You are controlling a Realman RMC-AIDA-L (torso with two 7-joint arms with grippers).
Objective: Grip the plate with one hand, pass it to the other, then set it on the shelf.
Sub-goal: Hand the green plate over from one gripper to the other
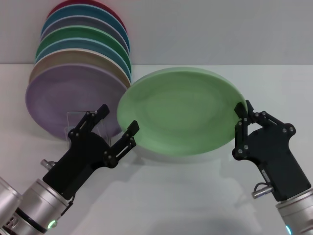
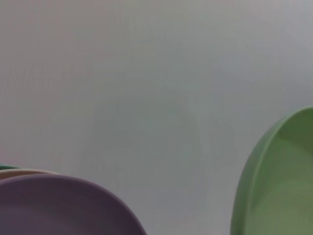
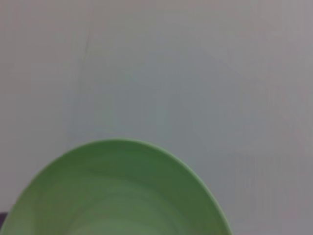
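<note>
Fingers of right gripper [image 1: 240,113] pinch mint-green plate [image 1: 181,111] at its rim, tilted above white table [image 1: 195,196]. Left gripper [image 1: 119,121] spread at opposite rim, not touching. Risk: early release, plate drops; swing clips lilac plate [image 1: 73,100] on acrylic stand [image 1: 73,118].

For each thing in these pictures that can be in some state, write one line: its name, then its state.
plate: lifted, tilted, gripped at its rim by the right gripper.
right gripper: shut on the plate's rim.
left gripper: open, beside the plate's other edge, not gripping.
shelf: upright, partly hidden behind the left gripper.
stacked plates: leaning upright in a row, lilac one foremost.
</note>
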